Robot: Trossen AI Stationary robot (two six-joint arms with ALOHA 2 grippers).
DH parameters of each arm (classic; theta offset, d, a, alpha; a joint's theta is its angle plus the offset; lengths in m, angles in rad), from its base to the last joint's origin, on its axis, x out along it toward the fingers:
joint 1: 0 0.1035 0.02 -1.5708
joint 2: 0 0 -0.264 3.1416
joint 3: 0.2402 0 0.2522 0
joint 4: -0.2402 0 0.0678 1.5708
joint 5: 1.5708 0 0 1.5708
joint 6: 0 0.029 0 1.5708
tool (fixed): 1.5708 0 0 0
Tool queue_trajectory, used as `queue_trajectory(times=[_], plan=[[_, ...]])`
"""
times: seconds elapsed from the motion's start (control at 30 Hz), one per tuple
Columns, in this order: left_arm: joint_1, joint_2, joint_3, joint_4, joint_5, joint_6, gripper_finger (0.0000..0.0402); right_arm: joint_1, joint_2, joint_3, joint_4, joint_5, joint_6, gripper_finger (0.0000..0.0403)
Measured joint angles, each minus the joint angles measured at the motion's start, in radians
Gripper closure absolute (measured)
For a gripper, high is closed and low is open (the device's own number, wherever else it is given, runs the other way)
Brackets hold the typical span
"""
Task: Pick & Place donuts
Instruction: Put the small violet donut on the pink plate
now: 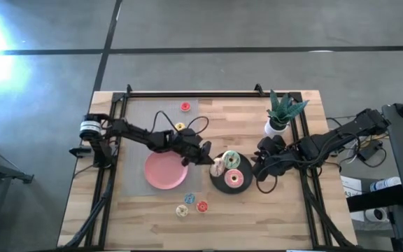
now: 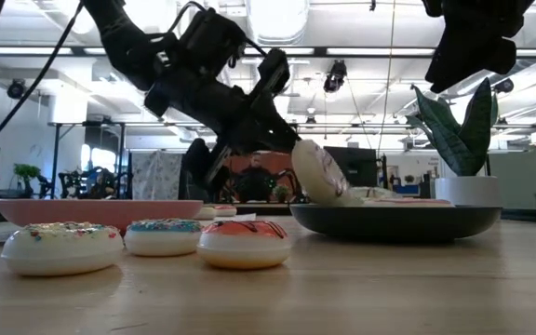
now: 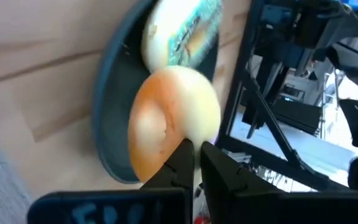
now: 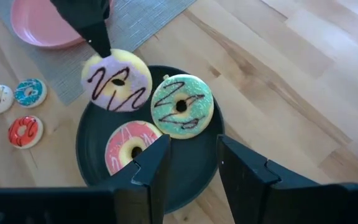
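The left gripper [image 1: 206, 155] has its fingers pinched tight on the rim of the purple-iced donut [image 4: 116, 81], and that donut sits tilted, one edge down at the left rim of the black plate [image 4: 194, 180], the other edge lifted toward the gripper. On the high view's clock face the donut lies at about 3 o'clock from the fingertips, just beyond them, its flat face leaning up and away from the plate (in the low view it stands at a clear slant). My judgement is that the placing is nearly done and letting go is what remains.

Next on the plate, just beside the purple one, are the green-iced donut [image 4: 182, 105] and the pink-iced donut [image 4: 133, 146], close enough that the tilted one could fall against either.

At 3 o'clock of the plate the right gripper [image 1: 264, 166] hovers, fingers partway apart and holding nothing; it is the farther arm from the held donut.

At 9 o'clock sits the pink plate [image 1: 164, 171]. At 7 o'clock lie three tiny donuts [image 4: 23, 130], well apart from the plate. Beyond, at 1 o'clock, stands a potted plant [image 1: 281, 115].
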Motion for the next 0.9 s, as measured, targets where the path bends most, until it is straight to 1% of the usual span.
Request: queue_trajectory(times=[0.17,0.33,0.47,0.63,0.8,0.9], plan=[[-0.034,0.0,-0.001,-0.037,-0.012,-0.001,0.0401,0.0,0.0,0.0,-0.001,0.0,0.002,0.028],[-0.058,0.0,-0.011,-0.038,-0.037,0.017,0.0401,0.0,0.0,0.0,-0.002,0.001,0.002,0.028],[-0.063,0.0,-0.005,0.004,-0.056,0.038,0.0401,-0.001,0.0,0.0,-0.002,0.01,0.003,0.028],[-0.064,0.001,0.037,0.026,-0.056,0.102,0.0401,-0.001,0.0,-0.001,-0.001,0.014,0.003,0.028],[-0.068,0.045,0.056,0.023,-0.062,0.125,0.0401,-0.001,0.0,-0.001,-0.002,0.017,0.018,0.028],[-0.073,0.085,0.065,0.049,-0.062,0.121,0.0401,-0.001,0.0,-0.001,-0.002,0.018,0.024,0.028]])
